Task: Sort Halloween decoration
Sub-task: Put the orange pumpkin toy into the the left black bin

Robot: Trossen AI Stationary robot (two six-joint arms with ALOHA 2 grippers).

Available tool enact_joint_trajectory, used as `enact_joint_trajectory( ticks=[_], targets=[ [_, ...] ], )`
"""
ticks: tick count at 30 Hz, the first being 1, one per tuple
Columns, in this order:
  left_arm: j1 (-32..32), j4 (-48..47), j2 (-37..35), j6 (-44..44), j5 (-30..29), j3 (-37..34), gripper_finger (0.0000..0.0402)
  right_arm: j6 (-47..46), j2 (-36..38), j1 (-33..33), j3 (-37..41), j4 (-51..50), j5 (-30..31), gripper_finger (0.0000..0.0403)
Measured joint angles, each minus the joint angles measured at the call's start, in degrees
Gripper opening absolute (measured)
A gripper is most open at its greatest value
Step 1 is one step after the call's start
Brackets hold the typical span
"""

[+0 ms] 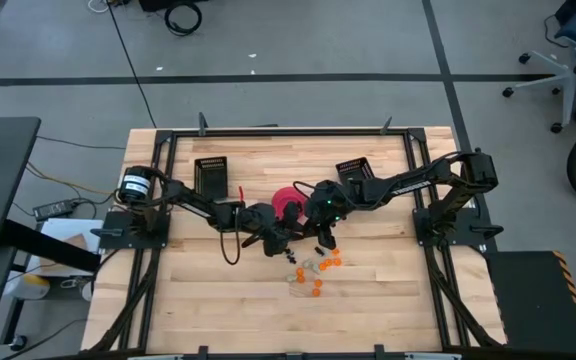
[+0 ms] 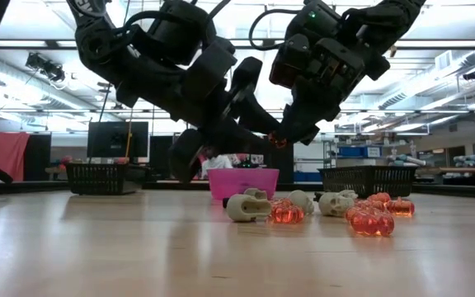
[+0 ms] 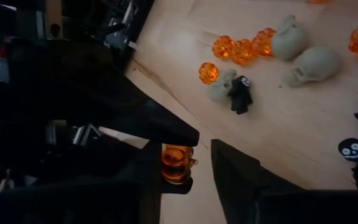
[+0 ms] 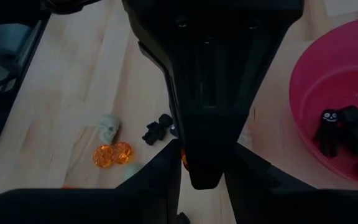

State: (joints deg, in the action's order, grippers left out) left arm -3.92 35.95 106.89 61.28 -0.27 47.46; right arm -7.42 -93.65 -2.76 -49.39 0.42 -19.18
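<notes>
Both arms are bunched up mid-bench, right in front of the pink bowl (image 2: 242,183). The left hand (image 1: 276,240) is the busy one. In its wrist view its two fingers (image 3: 154,186) are apart and straddle one small orange piece (image 3: 178,163). One finger is touching it and there's a sliver of gap on the other side, so I wouldn't call it clamped yet.

From table level the piece looks to be up off the bench (image 1: 218,300), not sitting on it. The right hand (image 1: 323,238) is nose to nose with the left, so my guess is it's supporting the piece for a pass across. I honestly can't tell the right hand's state, there's too much dark metal overlapping.

The rest of the Halloween decoration (image 2: 336,206) is a loose cluster on the bench just beside the hands, on the near side: grey skulls (image 2: 248,206), clear orange bits (image 2: 371,219) and a couple of black figures (image 3: 241,94).

Placement makes sense for sorting. The bowl already has black figures (image 4: 344,127) in it, so black goes there. The two black trays (image 1: 211,177) at the back corners, one on each arm's side, are presumably for the other colours. That would explain moving an orange piece to the left arm, which reaches the left tray easily. The risk I see is the piece popping out sideways if the fingers shut off-centre.
</notes>
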Motion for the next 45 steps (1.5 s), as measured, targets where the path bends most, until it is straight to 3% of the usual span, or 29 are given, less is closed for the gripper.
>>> enact_joint_trajectory(
  ticks=[11, 20, 36, 45],
  targets=[
    [0.0, 0.41, 0.0, -0.05, -0.04, 0.02, 0.0037, 0.03, 0.0, 0.02, 0.0, -0.02, -0.41, 0.011],
    [0.0, 0.37, 0.04, -0.15, -0.02, 0.02, 0.0029, 0.04, 0.0, 0.02, 0.0, 0.0, -0.41, 0.0111],
    [0.0, -0.03, 0.17, -0.45, -0.26, -0.07, 0.0027, -1.23, 0.08, -0.38, -0.02, -3.96, -3.89, 0.0201],
    [-1.56, -1.26, -1.01, -1.9, -12.52, -0.1, 0.0027, -0.99, 0.11, -1.53, -0.02, -13.68, -3.8, 0.0204]
  ],
)
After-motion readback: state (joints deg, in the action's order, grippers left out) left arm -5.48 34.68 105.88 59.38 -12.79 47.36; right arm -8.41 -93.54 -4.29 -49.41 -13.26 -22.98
